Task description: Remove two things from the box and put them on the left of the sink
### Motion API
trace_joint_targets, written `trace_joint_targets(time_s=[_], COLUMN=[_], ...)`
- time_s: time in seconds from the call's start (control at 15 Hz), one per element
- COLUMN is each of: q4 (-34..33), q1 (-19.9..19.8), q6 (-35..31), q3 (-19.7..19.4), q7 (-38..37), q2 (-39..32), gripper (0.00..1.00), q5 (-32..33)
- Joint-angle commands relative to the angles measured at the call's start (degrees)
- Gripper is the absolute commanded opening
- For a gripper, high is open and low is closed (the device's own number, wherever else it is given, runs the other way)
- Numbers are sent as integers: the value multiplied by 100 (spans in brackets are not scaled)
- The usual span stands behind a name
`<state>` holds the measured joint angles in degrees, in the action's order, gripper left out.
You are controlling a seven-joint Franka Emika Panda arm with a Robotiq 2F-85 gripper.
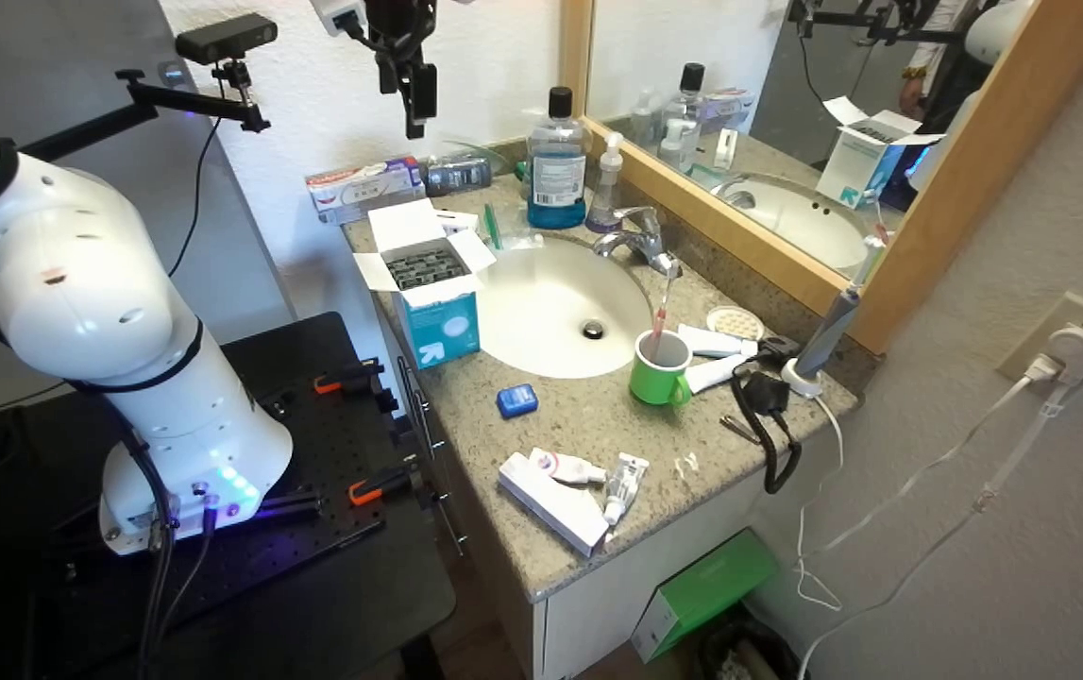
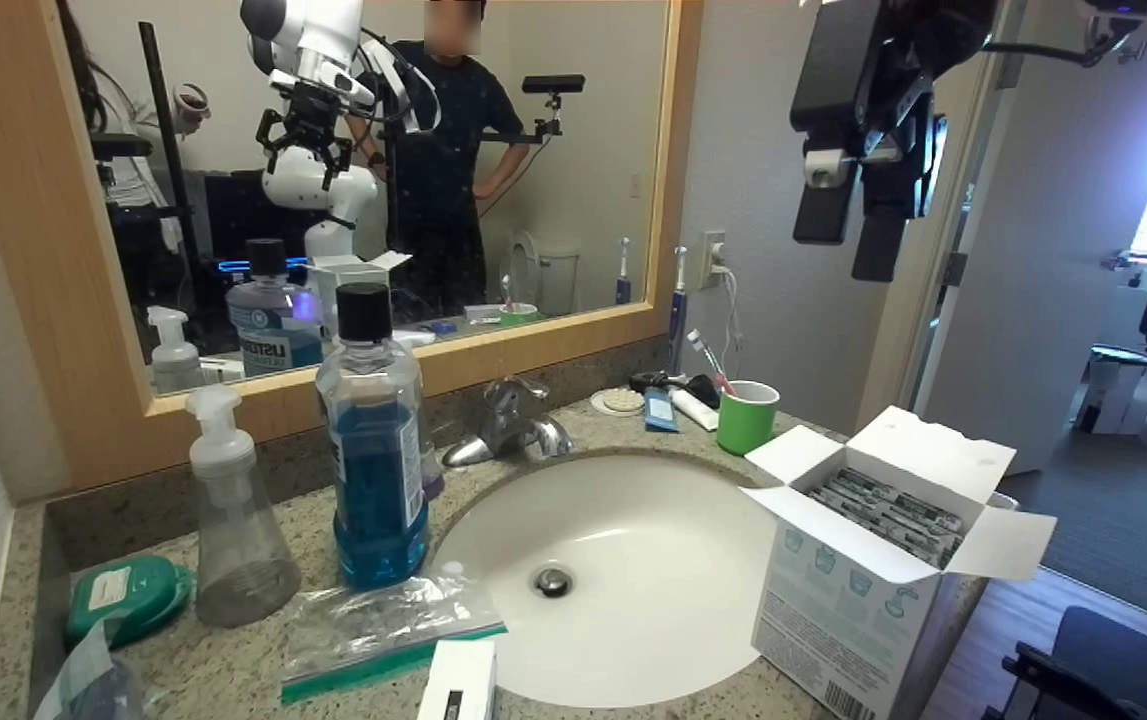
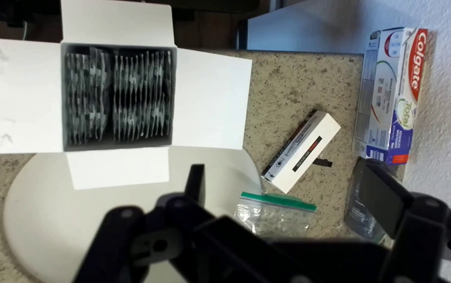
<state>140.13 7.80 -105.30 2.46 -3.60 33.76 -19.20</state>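
Got tool parted up high, box right at sink

See tool raised well above tabletop in both exterior views, jaws wide apart, well clear of box.

Find box upright on tabletop at very rim of sink, on side toward robot arm. See teal front with white arrow in an exterior view. Have flaps spread outward, with one stretched over sink in wrist view. Can make out thin packets inside, on edge in two rows; maybe sachets, too blurred to be sure.

Beyond jaws in wrist view, see small white carton lying askew, plus zip bag with green strip at sink rim. Past those, spot Colgate carton just beside wall.

Near faucet in an exterior view, see mouthwash bottle standing just beside pump bottle, plus green case lying near both.

Elsewhere on tabletop, in an exterior view: blue puck near box, green cup just beside sink with toothbrush leaning inside, electric toothbrush standing near mirror, long white carton with tube lying alongside. Below tabletop, see green carton.
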Motion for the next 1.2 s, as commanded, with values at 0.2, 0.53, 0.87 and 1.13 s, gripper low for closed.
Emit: trace_joint_targets(time_s=[0.2, 0.53, 0.87, 1.13], q4=[-36, -6, 116, 154], q1=[-473, -528, -559, -547], q6=[3, 23, -36, -41], q3=[339, 358, 245, 202], q7=[-845, -990, -805, -621], q2=[-126, -119, -114, -204], gripper=[100, 100, 81, 53], q5=[609, 847, 863, 895])
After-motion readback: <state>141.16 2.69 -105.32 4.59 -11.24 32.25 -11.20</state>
